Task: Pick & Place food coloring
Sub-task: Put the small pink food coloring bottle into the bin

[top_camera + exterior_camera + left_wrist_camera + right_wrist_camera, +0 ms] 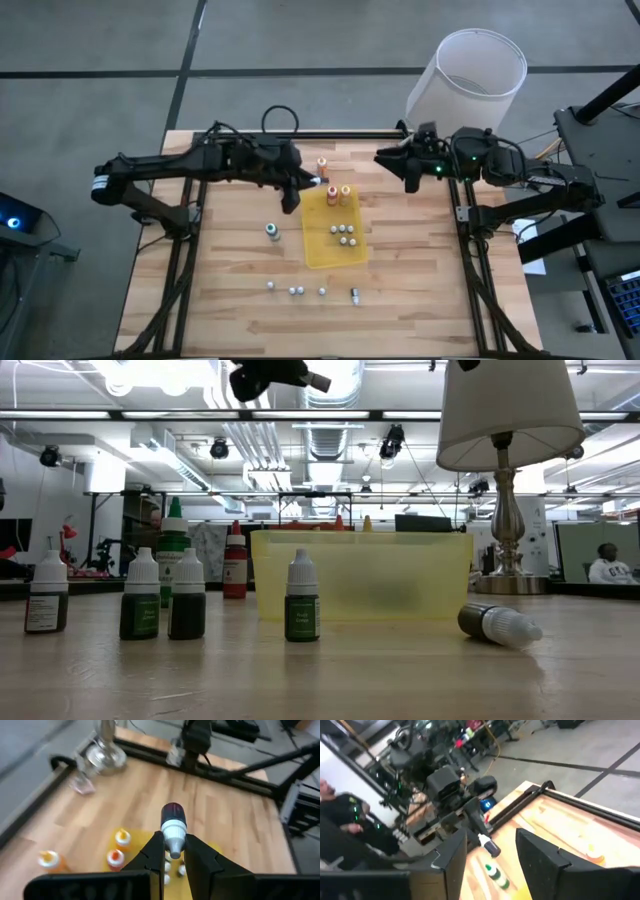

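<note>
So: left claw (pixel 173 854) pinched on small dark-red bottle (pixel 173 820), white-collared; right claw (pixel 490 855) open, empty, nr lampshade.

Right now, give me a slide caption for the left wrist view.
Left gripper holding a dark red food coloring bottle by its white cap above the yellow bin.

Items on the table, by count.
Five food coloring bottles (pixel 322 165), ten white-capped vials (pixel 342 241), one yellow bin (pixel 325 255), one lamp (pixel 470 70).
</note>
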`<state>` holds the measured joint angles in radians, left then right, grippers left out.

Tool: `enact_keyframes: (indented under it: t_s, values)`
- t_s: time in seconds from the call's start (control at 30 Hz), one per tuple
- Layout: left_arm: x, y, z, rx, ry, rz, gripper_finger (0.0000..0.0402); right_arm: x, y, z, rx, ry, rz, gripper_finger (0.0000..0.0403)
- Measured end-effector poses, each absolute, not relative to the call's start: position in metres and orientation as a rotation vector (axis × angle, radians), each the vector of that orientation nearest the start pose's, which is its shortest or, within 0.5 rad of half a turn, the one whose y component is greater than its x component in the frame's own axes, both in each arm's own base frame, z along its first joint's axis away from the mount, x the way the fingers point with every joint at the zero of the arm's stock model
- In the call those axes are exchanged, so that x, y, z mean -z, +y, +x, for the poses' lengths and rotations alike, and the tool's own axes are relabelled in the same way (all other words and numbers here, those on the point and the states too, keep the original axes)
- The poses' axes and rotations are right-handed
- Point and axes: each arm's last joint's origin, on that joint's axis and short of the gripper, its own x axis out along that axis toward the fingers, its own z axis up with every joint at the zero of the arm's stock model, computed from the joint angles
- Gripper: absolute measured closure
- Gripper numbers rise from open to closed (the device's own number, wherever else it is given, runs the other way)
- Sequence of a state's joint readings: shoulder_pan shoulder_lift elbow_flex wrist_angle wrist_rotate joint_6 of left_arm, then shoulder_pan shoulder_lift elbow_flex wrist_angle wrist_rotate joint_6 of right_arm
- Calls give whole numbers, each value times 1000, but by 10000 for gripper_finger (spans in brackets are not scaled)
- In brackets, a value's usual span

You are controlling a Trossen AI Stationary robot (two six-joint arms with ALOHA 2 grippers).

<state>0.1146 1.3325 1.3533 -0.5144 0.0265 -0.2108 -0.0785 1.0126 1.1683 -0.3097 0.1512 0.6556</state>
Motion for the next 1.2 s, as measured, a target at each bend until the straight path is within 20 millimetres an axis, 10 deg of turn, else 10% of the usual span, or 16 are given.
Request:
enact_keyframes:
  t_s: [0.47, 1.2]
  values:
    - [-363, 27, 308, -16, 682, -283, 371, -410, -19, 197, 245, 123, 559, 389]
    - [-308, -8, 362, 112, 1022, -238, 371, -402, -20, 193, 310, 191, 571, 394]
